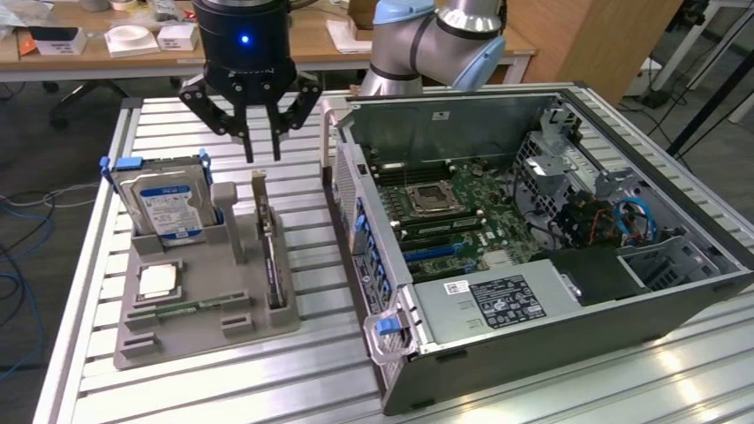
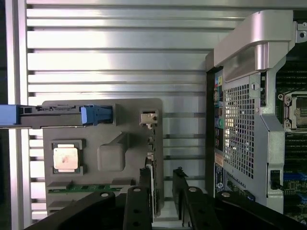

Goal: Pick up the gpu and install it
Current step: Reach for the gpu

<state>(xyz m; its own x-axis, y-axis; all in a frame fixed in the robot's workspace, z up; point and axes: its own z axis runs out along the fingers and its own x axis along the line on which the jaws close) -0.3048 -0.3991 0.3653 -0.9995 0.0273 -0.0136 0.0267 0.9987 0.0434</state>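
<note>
End effector, jaws apart, above one gpu; one hard drive

Item: thin, flat, dark-faced rectangular gpu card. It stands upright on its long edge, seated in a slot of the grey moulded holder on the surface. It runs along the holder's side at the exterior view's right, near the open dark computer case. Its narrow metal bracket is at the far end. Not yet installed.
</note>
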